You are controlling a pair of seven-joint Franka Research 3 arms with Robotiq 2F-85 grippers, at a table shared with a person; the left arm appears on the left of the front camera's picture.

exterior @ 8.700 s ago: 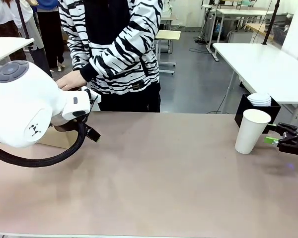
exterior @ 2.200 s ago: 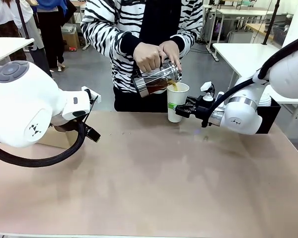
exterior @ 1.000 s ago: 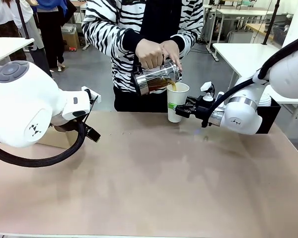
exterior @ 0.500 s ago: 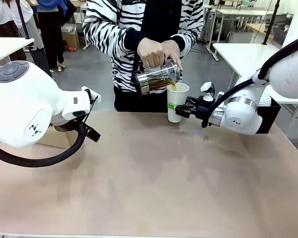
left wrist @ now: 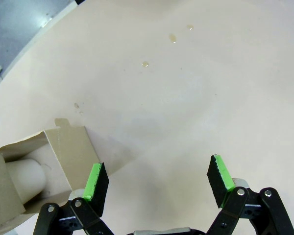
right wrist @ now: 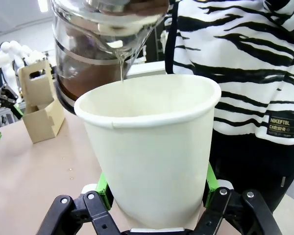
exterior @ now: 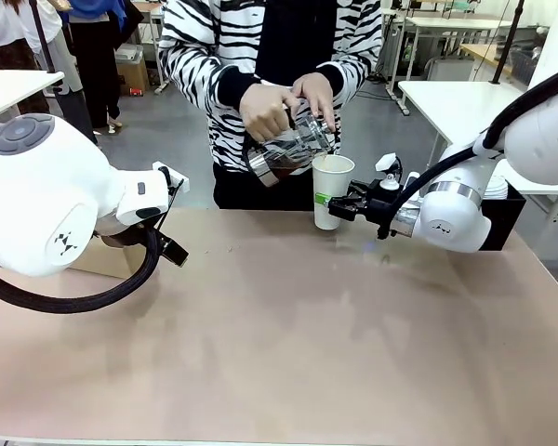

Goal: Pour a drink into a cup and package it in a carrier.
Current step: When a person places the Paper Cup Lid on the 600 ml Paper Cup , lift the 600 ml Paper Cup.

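Note:
A person's hands hold the clear glass carafe [exterior: 288, 147] just left of and above the white paper cup [exterior: 332, 190]. The dark reddish-brown drink [right wrist: 83, 81] sits low in the carafe [right wrist: 98, 44], and a thin thread of it hangs from the spout over the cup [right wrist: 152, 166]. My right gripper [exterior: 341, 202] is shut on the cup's lower half, holding it upright above the table's far edge. The tan carrier [exterior: 102, 258] stands at the left, partly hidden behind my left arm. My left gripper [left wrist: 158, 183] is open over bare table beside the carrier [left wrist: 63, 152], which holds a white cup [left wrist: 27, 178].
A black box [exterior: 507, 216] with a stack of white lids [exterior: 488, 186] stands at the far right behind my right arm. A few drops [left wrist: 172, 38] lie on the table [exterior: 288, 344]. The person stands close against the far edge.
The person has tipped the carafe back from the cup and drawn it a little left, so the steady pour has ended. My left arm has stayed still, while my right arm has brought the cup from the right edge toward the middle.

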